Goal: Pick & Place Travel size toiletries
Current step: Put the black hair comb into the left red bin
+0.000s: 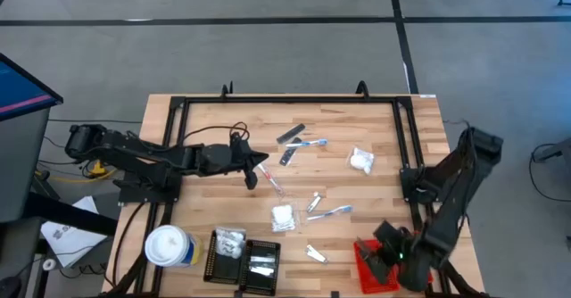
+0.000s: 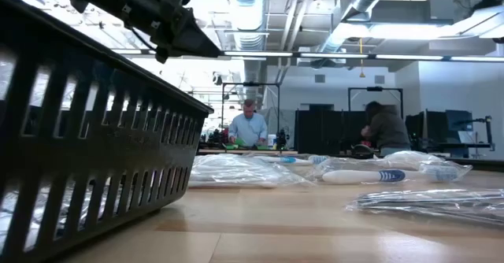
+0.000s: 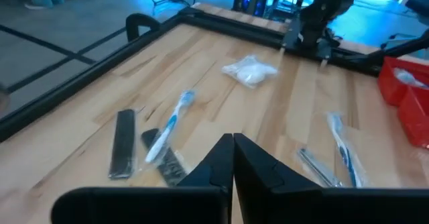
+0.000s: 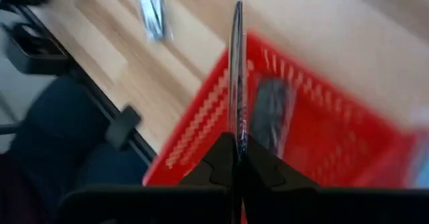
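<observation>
My right gripper is over the red tray at the table's near right corner, clamped on a thin clear-wrapped stick; a dark bar lies in the tray. Two black trays at the near edge hold a white packet and a silvery sachet, with a canister beside them. Loose on the wood I count two more white packets, two blue sticks and two dark bars. My left gripper is pressed shut and empty near the middle. The far strip is bare.

Pale wooden table; glossy plastic-wrapped toiletries; ribbed plastic red tray.
</observation>
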`<action>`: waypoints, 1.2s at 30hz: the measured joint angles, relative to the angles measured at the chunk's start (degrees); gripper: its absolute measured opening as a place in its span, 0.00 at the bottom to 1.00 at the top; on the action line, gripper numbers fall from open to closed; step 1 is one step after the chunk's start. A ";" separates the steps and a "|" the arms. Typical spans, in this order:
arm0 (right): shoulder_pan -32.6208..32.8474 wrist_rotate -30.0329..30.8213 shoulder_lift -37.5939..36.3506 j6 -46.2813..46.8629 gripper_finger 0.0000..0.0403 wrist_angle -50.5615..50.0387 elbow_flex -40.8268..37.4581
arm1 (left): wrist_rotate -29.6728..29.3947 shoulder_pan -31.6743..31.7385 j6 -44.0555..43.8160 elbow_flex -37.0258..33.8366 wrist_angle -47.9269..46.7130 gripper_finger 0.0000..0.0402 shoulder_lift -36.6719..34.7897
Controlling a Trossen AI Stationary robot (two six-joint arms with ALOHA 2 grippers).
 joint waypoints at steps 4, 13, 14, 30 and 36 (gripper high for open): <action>1.26 -3.25 6.83 3.50 0.00 -8.46 9.02 | -0.03 -0.25 0.11 0.00 0.57 0.00 0.00; -2.11 -11.81 15.45 0.65 0.02 -13.45 13.93 | -0.25 -0.57 0.94 0.00 0.67 0.00 0.02; -2.52 -12.05 15.71 0.28 0.02 -13.43 13.93 | -0.25 -0.57 0.94 0.00 0.67 0.00 0.02; -5.25 -12.08 15.11 -8.29 0.49 -19.22 20.17 | -0.24 -0.48 0.99 0.07 0.78 0.00 0.02; -9.80 2.24 15.10 -21.70 0.61 -31.68 27.95 | 1.27 6.09 0.75 0.48 6.48 0.00 5.79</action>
